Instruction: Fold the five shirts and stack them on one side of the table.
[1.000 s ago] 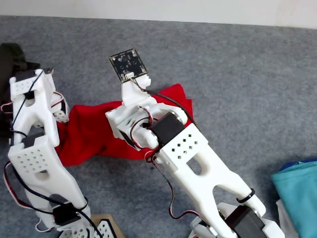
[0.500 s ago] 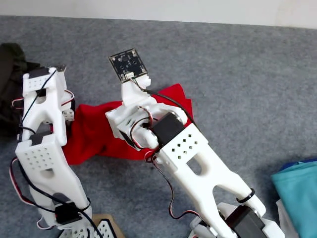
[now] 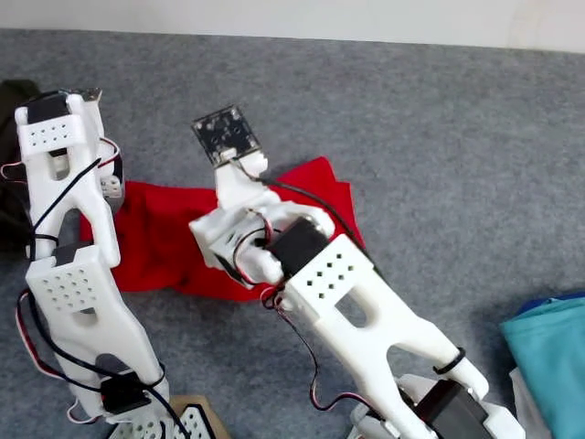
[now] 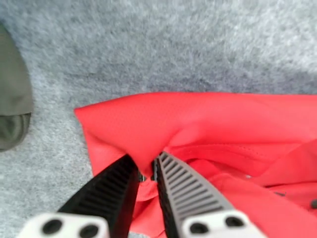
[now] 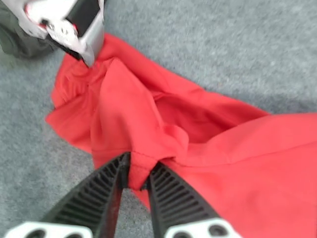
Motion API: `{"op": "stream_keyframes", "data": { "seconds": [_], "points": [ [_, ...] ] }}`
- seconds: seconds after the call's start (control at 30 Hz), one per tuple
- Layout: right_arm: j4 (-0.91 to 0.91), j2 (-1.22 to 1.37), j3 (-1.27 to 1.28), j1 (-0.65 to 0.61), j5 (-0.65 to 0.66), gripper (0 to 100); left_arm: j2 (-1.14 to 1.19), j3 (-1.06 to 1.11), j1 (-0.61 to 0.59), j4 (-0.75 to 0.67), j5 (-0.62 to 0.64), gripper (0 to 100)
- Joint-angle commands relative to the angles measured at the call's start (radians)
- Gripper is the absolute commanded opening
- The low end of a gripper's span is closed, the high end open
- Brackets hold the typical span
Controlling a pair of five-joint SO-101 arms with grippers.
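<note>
As the left gripper (image 4: 145, 172) bites down, its ribbed black jaws stand nearly together with a thin fold of the red shirt (image 4: 223, 124) clamped between them, right at the end of the cloth that lies nearest a dark green garment (image 4: 12, 99). Over at the right gripper (image 5: 134, 174) it is the same story: jaws closed on a bunched ridge of red fabric near the hem, with the other arm's gripper visible farther off at the opposite end. So the shirt is pinched at two places and lies rumpled between the arms on the grey table (image 3: 457, 128), partly hidden under the right arm in the high view. This looks like light, limp cloth with no stiffness of its own; it will likely sag between the two holds and drag softly over the table. A shallow pinch on a single layer could slip free, so the safer hold is probably at a hem, seam or corner where the fabric doubles, with both holds on one edge so it spreads flat. A teal shirt (image 3: 548, 338) sits at the table's right edge, well apart from the action.
</note>
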Motion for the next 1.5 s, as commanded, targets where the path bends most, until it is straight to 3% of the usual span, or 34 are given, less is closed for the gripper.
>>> {"op": "stream_keyframes", "data": {
  "seconds": [0.0,0.3,0.53,0.73,0.97,1.1,1.47],
  "points": [
    [-0.07,-0.004,0.027,-0.01,0.014,1.5,-0.021,-0.042,-0.012,0.014,-0.006,1],
    [-0.09,-0.004,0.051,-0.027,0.044,1.5,-0.01,-0.035,-0.013,0.015,-0.009,2],
    [-0.09,-0.004,0.051,-0.027,0.046,1.5,-0.019,0.044,-0.012,0.015,-0.083,26],
    [-0.09,-0.004,0.051,-0.027,0.044,1.5,-0.018,0.042,-0.033,0.011,-0.084,14],
    [-0.09,-0.004,0.05,-0.025,0.041,1.5,-0.01,0.045,-0.035,0.008,-0.083,12],
    [-0.09,-0.004,0.05,-0.025,0.041,1.5,-0.01,0.045,-0.03,0.006,-0.086,0],
    [-0.09,-0.004,0.051,-0.027,0.041,1.5,-0.019,0.022,-0.015,0.008,-0.083,1]
  ]
}}
